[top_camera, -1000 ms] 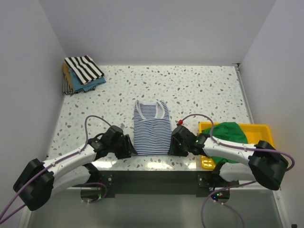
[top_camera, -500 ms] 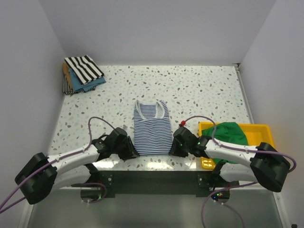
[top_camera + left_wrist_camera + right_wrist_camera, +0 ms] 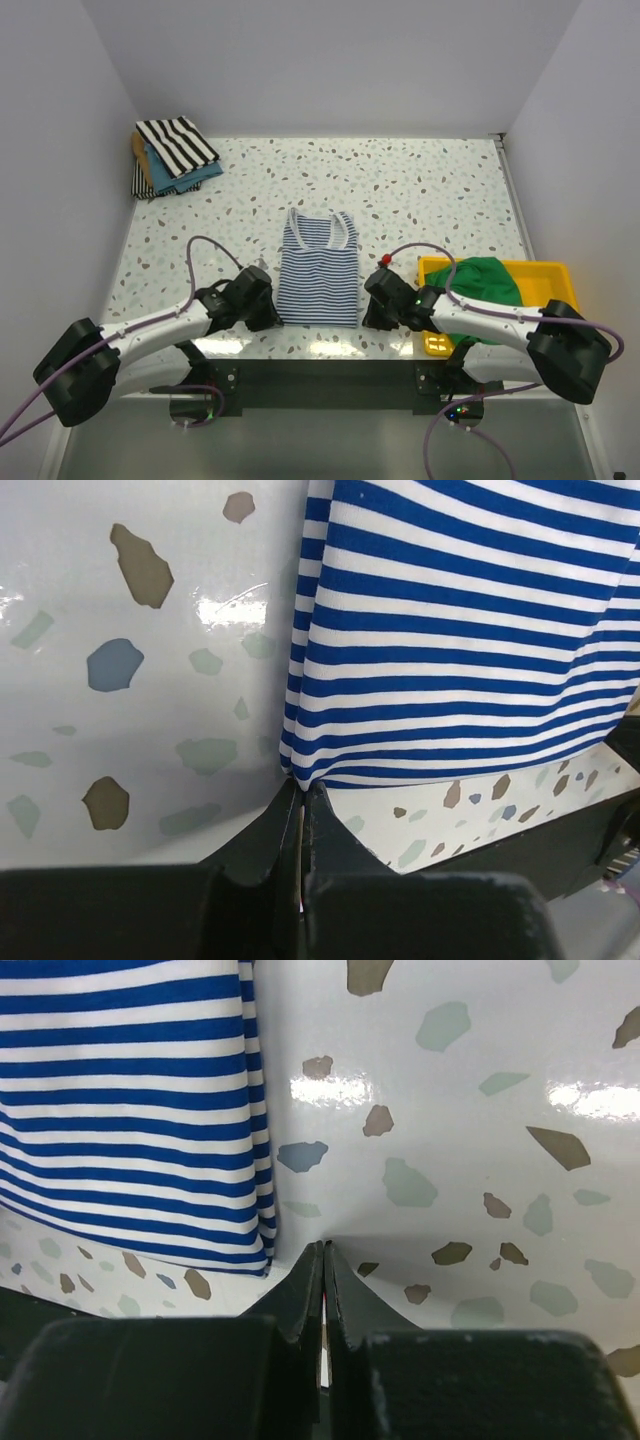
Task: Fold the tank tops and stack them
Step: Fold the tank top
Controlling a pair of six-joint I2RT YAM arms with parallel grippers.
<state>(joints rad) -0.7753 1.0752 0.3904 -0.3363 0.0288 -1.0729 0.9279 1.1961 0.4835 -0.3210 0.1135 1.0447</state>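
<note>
Fingers pressed together, the left gripper (image 3: 302, 785) and right gripper (image 3: 323, 1248) have slipped outward off the thin blue-and-white striped cloth tank top's (image 3: 318, 280) hem, leaving it flat, seemingly ready for folding.

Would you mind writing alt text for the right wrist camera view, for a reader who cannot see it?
The right gripper, black and shut, points at the bare speckled table just beside a corner of a blue-and-white striped tank top, which lies flat at the upper left. It holds none of the cloth.
</note>
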